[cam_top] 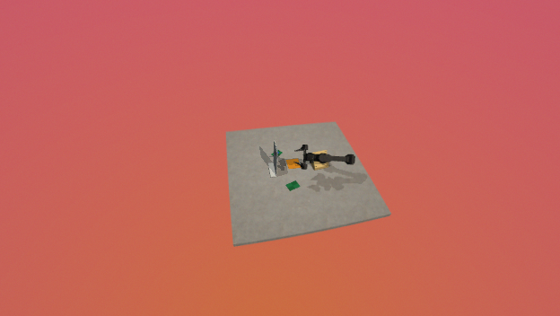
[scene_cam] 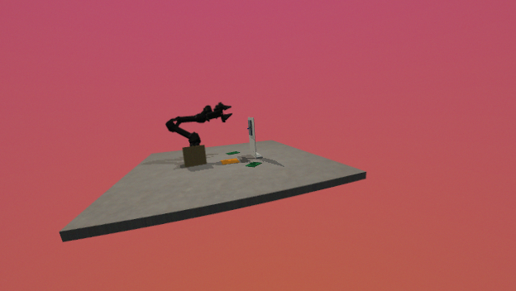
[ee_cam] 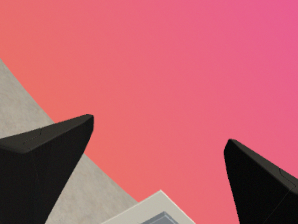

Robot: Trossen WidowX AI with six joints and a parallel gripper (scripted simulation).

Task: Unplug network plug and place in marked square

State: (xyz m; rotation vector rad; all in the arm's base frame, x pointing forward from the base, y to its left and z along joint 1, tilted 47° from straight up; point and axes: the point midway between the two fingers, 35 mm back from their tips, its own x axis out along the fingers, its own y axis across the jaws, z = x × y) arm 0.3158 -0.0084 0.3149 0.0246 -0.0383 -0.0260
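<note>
The small dark network plug [scene_cam: 249, 128] appears in the exterior view as a nub sticking out of the dark plate [scene_cam: 250, 127] on the arm-facing side of the upright white panel [cam_top: 275, 159] [scene_cam: 253, 142] [ee_cam: 161, 195]; it is on the panel, but whether its tab is down is too small to tell. The top view shows the panel nearly edge-on and does not let the plug be made out with certainty. The wrist view catches only one pale corner of the panel with part of a grey-blue plate inside it, and no plug. The black pincer [cam_top: 295, 156] [scene_cam: 231, 110] [ee_cam: 161, 133] is spread wide with nothing between its two fingers, apart from the panel. The exterior view reveals what the top one cannot, that the pincer is raised well above the grey stone-like surface [cam_top: 314, 211] [scene_cam: 186, 190] [ee_cam: 15, 95]. Counted up, there are one panel, one black jointed arm [cam_top: 336, 158] [scene_cam: 188, 118], one tan wooden block [cam_top: 321, 167] [scene_cam: 194, 156] beneath it, one flat orange patch [cam_top: 293, 163] [scene_cam: 230, 161] and two flat green patches, the first [cam_top: 293, 185] [scene_cam: 232, 153] off to one side, the second [cam_top: 279, 153] [scene_cam: 253, 164] near the panel.
</note>
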